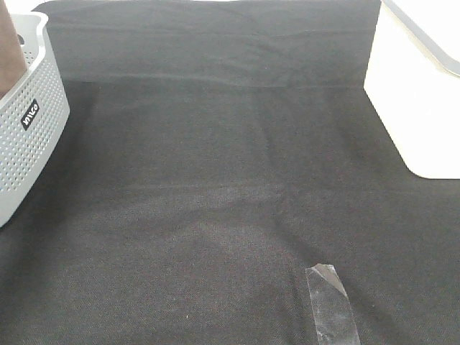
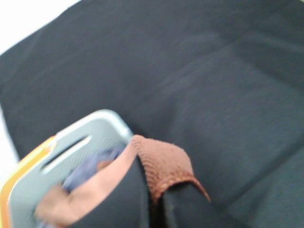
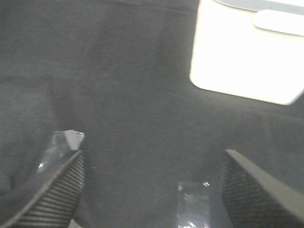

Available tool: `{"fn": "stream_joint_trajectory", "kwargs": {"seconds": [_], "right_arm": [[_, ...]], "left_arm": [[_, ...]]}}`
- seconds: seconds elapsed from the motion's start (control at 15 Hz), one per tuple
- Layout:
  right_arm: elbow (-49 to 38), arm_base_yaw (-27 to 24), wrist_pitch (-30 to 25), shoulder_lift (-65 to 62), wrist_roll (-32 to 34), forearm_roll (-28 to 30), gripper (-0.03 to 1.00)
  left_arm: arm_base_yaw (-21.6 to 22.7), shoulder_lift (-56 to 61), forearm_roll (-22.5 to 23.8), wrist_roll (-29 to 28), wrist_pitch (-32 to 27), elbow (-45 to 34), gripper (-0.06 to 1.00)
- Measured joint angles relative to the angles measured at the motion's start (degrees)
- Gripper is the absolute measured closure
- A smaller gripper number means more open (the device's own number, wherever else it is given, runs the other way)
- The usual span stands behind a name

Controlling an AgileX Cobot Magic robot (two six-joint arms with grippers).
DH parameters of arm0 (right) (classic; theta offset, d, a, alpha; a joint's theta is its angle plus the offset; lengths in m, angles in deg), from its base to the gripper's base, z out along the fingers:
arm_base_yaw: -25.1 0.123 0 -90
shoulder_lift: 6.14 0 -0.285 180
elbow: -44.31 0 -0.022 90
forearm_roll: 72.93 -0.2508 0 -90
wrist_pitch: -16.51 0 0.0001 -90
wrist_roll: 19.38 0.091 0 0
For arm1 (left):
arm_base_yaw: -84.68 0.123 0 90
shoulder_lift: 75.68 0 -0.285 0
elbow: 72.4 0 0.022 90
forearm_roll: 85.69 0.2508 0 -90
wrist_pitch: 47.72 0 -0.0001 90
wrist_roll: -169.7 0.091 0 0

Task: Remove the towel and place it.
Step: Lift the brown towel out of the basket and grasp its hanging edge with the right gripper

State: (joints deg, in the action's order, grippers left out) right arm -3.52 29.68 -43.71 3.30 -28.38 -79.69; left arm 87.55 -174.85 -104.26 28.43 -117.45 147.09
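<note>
While the towel (image 2: 164,159) is pinched by an edge in the closed left tool (image 2: 159,204) at the basket (image 2: 90,137) rim, its remainder is seen inside the basket. The right tool (image 3: 152,164) is held above the black cloth (image 3: 142,85), jaws spread wide, nothing gripped.

This looks like a staged test bench in a lab rather than a lived-in room. A black table cloth (image 1: 230,180) fills nearly the whole high view. A straight fold line crosses its upper part, and bare white surface shows past its edge at the top. A strip of clear tape (image 1: 332,302) is stuck to the cloth at the lower centre-right. The only other items are household props set at the margins. A grey perforated plastic basket (image 1: 29,136) with a small brand label stands at the left edge with a brown towel (image 1: 8,50) in it. A white plastic box (image 1: 417,122) sits at the upper right.
</note>
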Motion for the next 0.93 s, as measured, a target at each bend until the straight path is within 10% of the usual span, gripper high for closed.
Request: {"fn": "stream_joint_trajectory", "kwargs": {"seconds": [0.4,0.67,0.73,0.93], "right_arm": [[0.6,0.0,14.3,15.2,-20.2,-20.9,0.21],[0.6,0.0,20.9,30.3,-53.3,-47.9,0.21],[0.6,0.0,20.1,39.1,-71.8,-63.6,0.21],[0.6,0.0,16.7,47.3,-86.7,-76.4,0.21]], "left_arm": [[-17.0,0.4,-0.2,-2.2,0.1,2.3,0.94],[-26.8,0.3,-0.2,-2.6,1.1,2.3,0.94],[-30.2,0.3,-0.2,-2.6,3.8,2.3,0.94],[-32.5,0.2,-0.2,-2.6,6.5,2.3,0.94]]}}
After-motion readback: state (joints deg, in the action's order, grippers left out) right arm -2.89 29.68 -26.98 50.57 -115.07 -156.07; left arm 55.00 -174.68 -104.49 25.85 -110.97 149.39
